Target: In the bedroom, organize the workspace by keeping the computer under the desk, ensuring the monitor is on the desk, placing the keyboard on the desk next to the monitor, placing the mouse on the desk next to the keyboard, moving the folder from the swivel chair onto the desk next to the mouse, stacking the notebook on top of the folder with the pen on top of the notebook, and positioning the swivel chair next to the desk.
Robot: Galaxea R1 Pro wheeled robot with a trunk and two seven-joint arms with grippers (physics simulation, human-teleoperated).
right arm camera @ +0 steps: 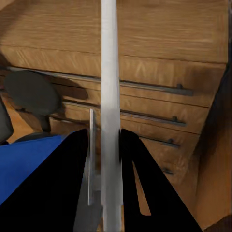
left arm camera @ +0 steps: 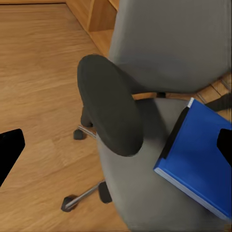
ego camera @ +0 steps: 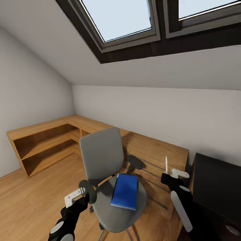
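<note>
The folder [ego camera: 125, 191] is lying flat on the seat of the swivel chair [ego camera: 100, 154], toward 3 o'clock of the seat's centre, its dark spine edge facing the near armrest [left arm camera: 110, 112] in the left wrist view. It looks stiff, thin and light, with a smooth cover that could slide on the fabric, so I judge the best hold is a pinch across 1 long edge where it is overhanging or can be tipped up, not a press from above.

The right gripper [ego camera: 172, 174] is clamped on the pen [ego camera: 166, 164], which is standing upright between the fingers; slim and hard, it could twist in the grip if bumped. It is hovering at about 3 o'clock of the chair, in front of the wooden dresser [ego camera: 157, 157] with long bar handles.

The left gripper [ego camera: 77, 196] is hanging at about 8 o'clock of the seat, its fingers spread apart and holding nothing. The desk [ego camera: 217, 187] is showing its black top at the far 3 o'clock side.
</note>
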